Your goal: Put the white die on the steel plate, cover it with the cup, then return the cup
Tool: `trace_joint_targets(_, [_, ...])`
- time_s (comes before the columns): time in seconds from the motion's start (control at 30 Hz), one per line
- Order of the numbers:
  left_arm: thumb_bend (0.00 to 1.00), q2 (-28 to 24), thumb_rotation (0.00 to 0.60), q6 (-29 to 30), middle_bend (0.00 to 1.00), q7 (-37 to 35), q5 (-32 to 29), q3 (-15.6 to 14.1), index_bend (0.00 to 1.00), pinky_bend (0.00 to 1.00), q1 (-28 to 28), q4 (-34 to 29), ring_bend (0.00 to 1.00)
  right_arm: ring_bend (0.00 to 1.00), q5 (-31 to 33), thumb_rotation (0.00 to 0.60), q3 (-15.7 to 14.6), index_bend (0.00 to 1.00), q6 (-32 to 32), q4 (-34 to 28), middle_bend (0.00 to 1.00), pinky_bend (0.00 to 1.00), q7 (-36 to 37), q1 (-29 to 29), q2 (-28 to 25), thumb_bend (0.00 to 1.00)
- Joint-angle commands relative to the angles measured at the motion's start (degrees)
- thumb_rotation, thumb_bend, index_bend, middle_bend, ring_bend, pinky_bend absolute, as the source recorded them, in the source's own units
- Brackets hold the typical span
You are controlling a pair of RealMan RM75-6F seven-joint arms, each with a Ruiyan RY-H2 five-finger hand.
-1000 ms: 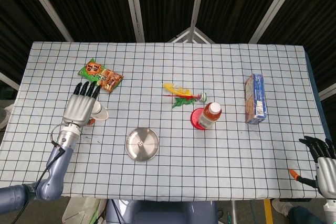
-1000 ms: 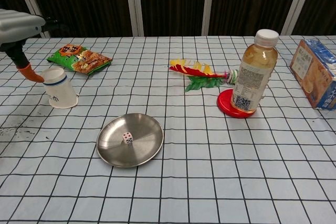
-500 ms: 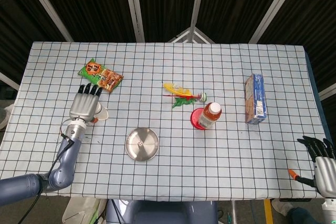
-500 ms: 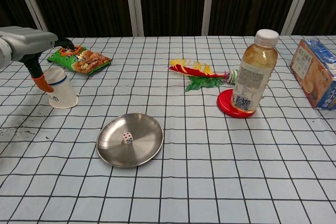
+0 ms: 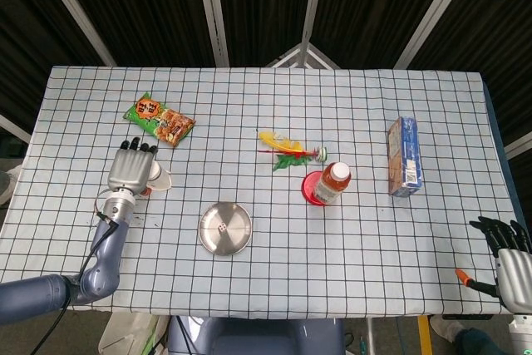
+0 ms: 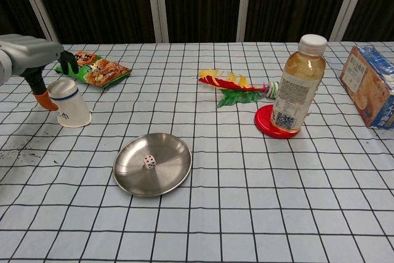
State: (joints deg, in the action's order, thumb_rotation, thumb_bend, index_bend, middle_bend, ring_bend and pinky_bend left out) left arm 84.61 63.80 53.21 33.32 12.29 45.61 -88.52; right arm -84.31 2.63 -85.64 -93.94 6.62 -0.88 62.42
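The white die [image 6: 149,161] lies on the steel plate [image 6: 169,180], near the table's front; the die [image 5: 221,227] and plate [image 5: 237,239] also show in the head view. The white cup [image 6: 69,103] stands upside down on the table, left of the plate. My left hand [image 6: 31,56] hangs over the cup [image 5: 157,175] with its fingers curling down behind it and its orange thumb tip against the cup's left wall; I see no firm hold. My right hand [image 5: 509,259] stays off the front right corner, fingers apart, holding nothing.
A snack bag [image 6: 92,69] lies just behind the cup. A feather toy [image 6: 231,87] lies mid-table. A tea bottle [image 6: 295,87] stands on a red lid [image 6: 268,126] to the right of the plate, and a blue box [image 6: 369,87] stands at the far right.
My left hand has lowered toward the cup and its fingers have curled down around it. Cup, die and plate have not moved. The right hand is still.
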Motion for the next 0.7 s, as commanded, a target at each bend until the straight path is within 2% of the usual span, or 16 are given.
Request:
trace_joint_targets(0.03, [0.32, 0.2, 0.600, -0.2, 0.28, -0.5, -0.2, -0.3, 0.27, 0.16, 0.1, 0.6, 0.13, 0.13, 0.1, 0.600, 0.0, 0.22, 0.0, 0.0, 0.19, 0.00, 0.0, 0.0, 0.0, 0.10])
trace_joint_targets(0.27, [0.38, 0.5, 0.600, -0.6, 0.31, -1.7, -0.2, -0.8, 0.28, 0.16, 0.3, 1.8, 0.14, 0.13, 0.1, 0.600, 0.0, 0.22, 0.3, 0.2, 0.19, 0.00, -0.2, 0.2, 0.2, 0.10])
trace_joint_targets(0.7, [0.39, 1.3, 0.600, -0.8, 0.32, -3.9, 1.8, -1.6, 0.30, 0.16, 0.9, 2.6, 0.15, 0.13, 0.3, 0.600, 0.1, 0.22, 0.1, 0.2, 0.19, 0.00, -0.2, 0.0, 0.2, 0.10])
